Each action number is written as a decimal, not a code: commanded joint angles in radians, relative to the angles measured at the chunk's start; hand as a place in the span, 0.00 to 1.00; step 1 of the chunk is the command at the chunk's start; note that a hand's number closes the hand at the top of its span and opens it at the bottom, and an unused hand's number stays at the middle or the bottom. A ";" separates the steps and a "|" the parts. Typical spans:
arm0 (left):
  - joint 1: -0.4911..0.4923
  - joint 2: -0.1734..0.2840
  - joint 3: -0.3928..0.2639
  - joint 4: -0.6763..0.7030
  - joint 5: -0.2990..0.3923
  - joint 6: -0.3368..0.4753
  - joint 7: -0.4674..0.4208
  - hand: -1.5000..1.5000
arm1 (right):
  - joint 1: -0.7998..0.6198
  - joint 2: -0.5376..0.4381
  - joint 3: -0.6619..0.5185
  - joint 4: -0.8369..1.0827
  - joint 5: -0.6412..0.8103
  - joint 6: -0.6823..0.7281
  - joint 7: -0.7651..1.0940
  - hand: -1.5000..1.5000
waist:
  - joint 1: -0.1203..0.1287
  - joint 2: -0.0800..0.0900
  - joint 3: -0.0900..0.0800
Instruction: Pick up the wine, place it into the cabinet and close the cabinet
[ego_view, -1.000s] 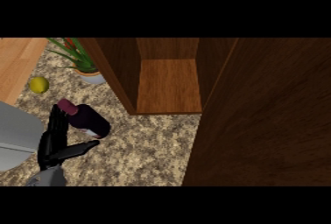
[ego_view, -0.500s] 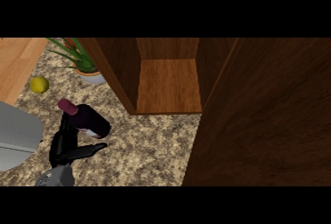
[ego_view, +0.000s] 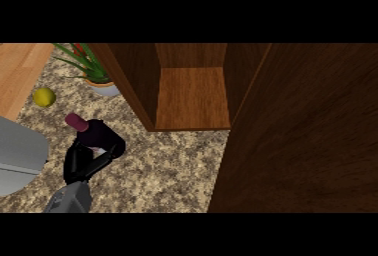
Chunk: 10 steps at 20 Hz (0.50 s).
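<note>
The dark wine bottle (ego_view: 102, 136) with a maroon cap stands upright on the speckled counter, left of the cabinet. My left hand (ego_view: 83, 161) comes up from the lower left on a grey forearm. Its fingers run along the bottle's left side and its thumb curls in against the lower right, covering the bottle's base. The wooden cabinet (ego_view: 190, 100) stands open at the top centre with a bare shelf inside. Its dark door (ego_view: 303, 135) is swung out and fills the right side. A large grey object shows at the left edge; my right hand is out of sight.
A potted green plant (ego_view: 92, 67) stands left of the cabinet's side wall. A yellow lemon (ego_view: 44, 97) lies near the counter's left edge, beside a light wooden surface (ego_view: 18, 70). Open counter lies between the bottle and the cabinet front.
My left hand has moved right to the bottle, and its thumb has drawn in from a spread pose against the bottle. The bottle has stayed in place.
</note>
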 joint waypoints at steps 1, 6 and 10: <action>-0.027 0.018 0.008 0.069 0.013 -0.043 -0.045 1.00 | 0.044 -0.028 -0.021 -0.146 0.100 0.007 0.047 0.00 | 0.006 0.001 0.001; -0.046 0.001 -0.008 0.060 -0.020 0.047 -0.110 1.00 | -0.001 -0.042 -0.046 -0.156 0.068 0.019 0.086 0.00 | 0.008 0.002 0.000; 0.004 0.003 -0.030 0.012 -0.032 0.056 -0.121 1.00 | 0.103 -0.062 0.035 -0.202 0.127 -0.026 0.027 0.00 | 0.007 -0.004 0.001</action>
